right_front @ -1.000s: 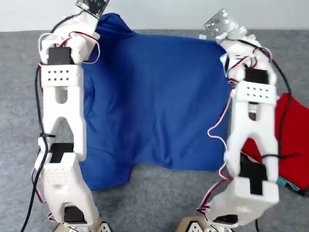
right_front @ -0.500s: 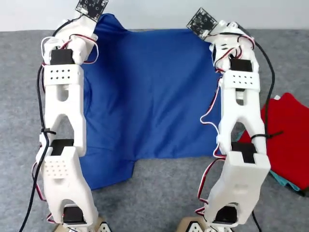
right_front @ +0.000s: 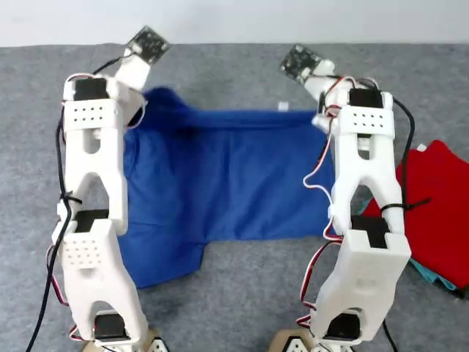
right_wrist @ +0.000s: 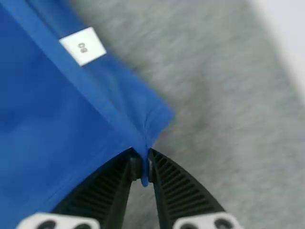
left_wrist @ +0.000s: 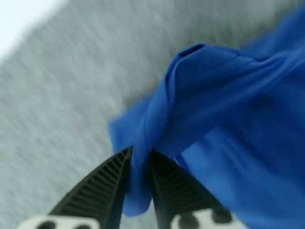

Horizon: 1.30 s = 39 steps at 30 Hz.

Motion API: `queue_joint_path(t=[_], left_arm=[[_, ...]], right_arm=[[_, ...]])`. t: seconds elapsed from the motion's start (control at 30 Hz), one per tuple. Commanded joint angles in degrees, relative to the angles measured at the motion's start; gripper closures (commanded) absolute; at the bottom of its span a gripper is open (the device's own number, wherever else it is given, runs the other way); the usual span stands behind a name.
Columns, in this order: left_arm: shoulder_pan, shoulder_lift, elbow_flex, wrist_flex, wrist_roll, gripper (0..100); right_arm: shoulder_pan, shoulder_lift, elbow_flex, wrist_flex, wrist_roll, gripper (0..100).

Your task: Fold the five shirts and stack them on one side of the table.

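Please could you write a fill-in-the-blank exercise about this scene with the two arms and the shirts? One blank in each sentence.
1. The shirt that the left gripper and the right gripper hold is ____.
2. The other shirt, beside the right arm, is ____.
3. The label near the right gripper is ____.
Missing words: blue; red; white.

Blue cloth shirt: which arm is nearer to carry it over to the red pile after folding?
Probably the right. The red cloth pile lies beside the right arm, and the right gripper is shut on the blue cloth shirt at one corner. The left gripper holds the opposite corner, farther away.
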Motion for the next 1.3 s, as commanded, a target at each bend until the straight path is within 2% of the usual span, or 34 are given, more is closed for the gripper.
queue_joint_path(t=[0.0,0.1,0.27,0.47,0.77,0.97,1.17,1.27], left_arm=[[-0.9,-1.1,-0.6,11.4,-4.9,100],[-1.2,-1.3,-0.4,18.9,-6.7,100],[-4.7,-8.3,5.3,18.6,-7.4,100],[-4.7,-22.2,24.9,18.4,-13.2,100],[-4.5,-38.3,47.2,18.4,-17.3,100],[-4.5,-45.5,59.6,18.5,-23.3,100],[-5.0,-48.3,62.5,16.8,-24.7,99],[-5.1,-48.6,62.0,16.7,-24.0,96]], right_arm=[[0.3,-4.3,-3.8,8.4,0.4,98.7],[0.0,-5.9,-3.6,15.7,0.4,98.7],[0.2,-6.5,-3.6,24.4,0.4,98.7],[-0.1,-6.4,-3.5,32.7,-0.2,98.7],[0.2,-6.2,-3.5,37.1,-2.9,98.7],[0.4,-4.0,-3.5,37.1,-2.5,98.7],[1.2,-2.6,-3.5,37.5,-2.8,98.5],[1.0,-4.0,-3.5,38.1,-2.8,97.2]])
